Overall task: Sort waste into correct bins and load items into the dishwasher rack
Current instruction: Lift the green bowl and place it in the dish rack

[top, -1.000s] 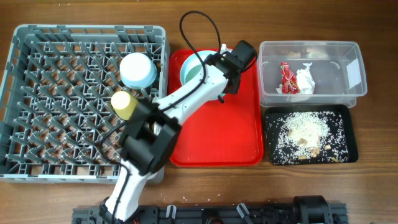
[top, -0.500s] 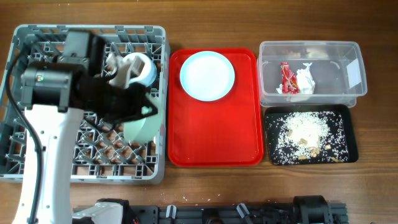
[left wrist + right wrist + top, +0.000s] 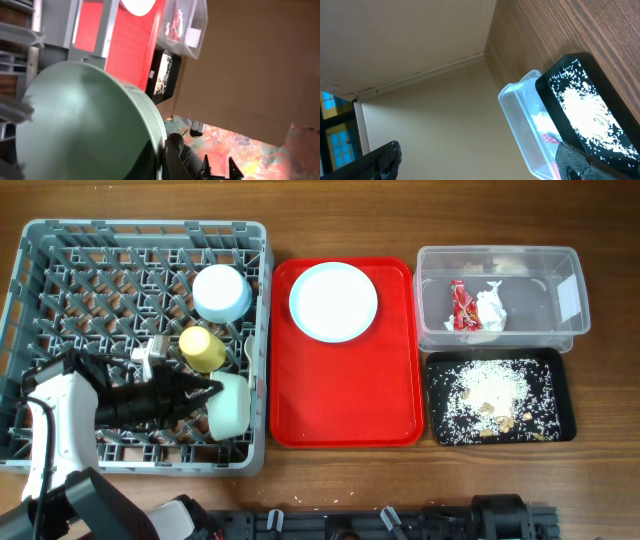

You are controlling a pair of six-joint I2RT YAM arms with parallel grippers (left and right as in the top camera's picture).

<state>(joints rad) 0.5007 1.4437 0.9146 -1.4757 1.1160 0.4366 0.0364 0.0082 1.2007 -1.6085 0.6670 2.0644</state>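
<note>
My left gripper [image 3: 200, 395] is shut on the rim of a pale green round dish [image 3: 228, 406], which stands on edge in the front right of the grey dishwasher rack [image 3: 60, 240]. In the left wrist view the dish [image 3: 85, 125] fills the lower left of the frame, with my fingers [image 3: 165, 148] pinching its rim. A pale blue bowl [image 3: 221, 292] and a yellow cup [image 3: 201, 348] sit in the rack. A pale blue plate [image 3: 333, 301] lies on the red tray [image 3: 350, 400]. My right gripper [image 3: 480, 157] is open and empty, out of the overhead view.
The clear tub [image 3: 560, 280] holds the white napkin [image 3: 491, 310] and the red wrapper [image 3: 461, 305]. The black tray [image 3: 562, 405] holds rice scraps [image 3: 490, 392]. Both also show in the right wrist view, the tub [image 3: 520, 117] beside the tray [image 3: 580, 115].
My left arm has gone from the red tray to the rack with the pale green dish, then dropped to the rack's front right. The plate on the tray is uncovered.
</note>
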